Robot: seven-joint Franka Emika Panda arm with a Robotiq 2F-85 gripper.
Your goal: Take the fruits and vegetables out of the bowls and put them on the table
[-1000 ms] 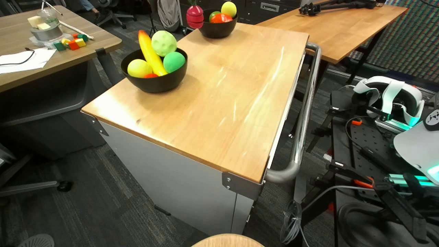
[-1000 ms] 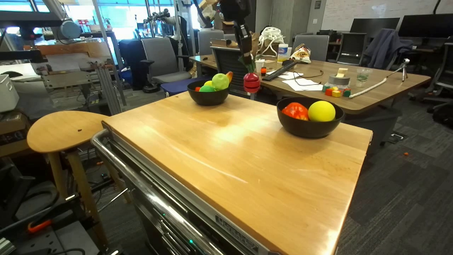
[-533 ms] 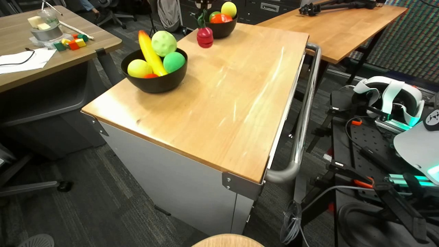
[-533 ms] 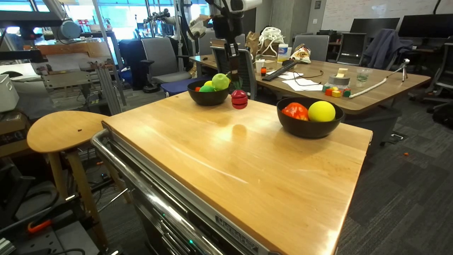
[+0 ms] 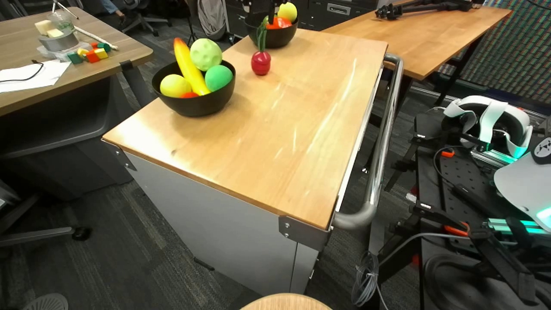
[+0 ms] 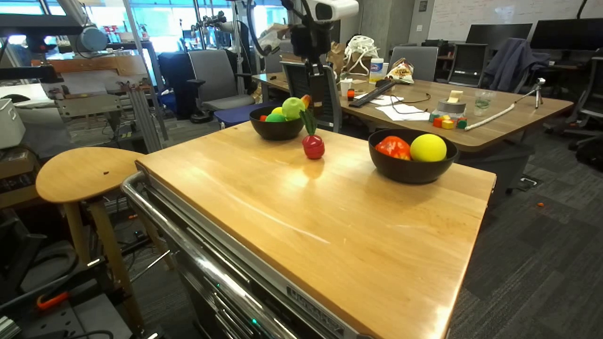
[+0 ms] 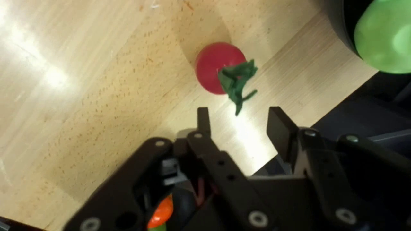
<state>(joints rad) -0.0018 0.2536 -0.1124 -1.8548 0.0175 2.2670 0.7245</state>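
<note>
- Can see only part of a yellow-green ball and its black bowl at the wrist view's edge.
- Hard to see past the gripper into the bowl of orange-red fruit in an exterior view.
- Can see contact of the red radish, roughly between the bowls, with the table.
- As for that radish, lower than half a second ago and freed from the fingers, now parted partway, holding nothing.
- Pale, scuffed and glaring across the table; edged by a metal bar handle.
- Backed by grey carpet, office chairs and a desk with papers.
</note>
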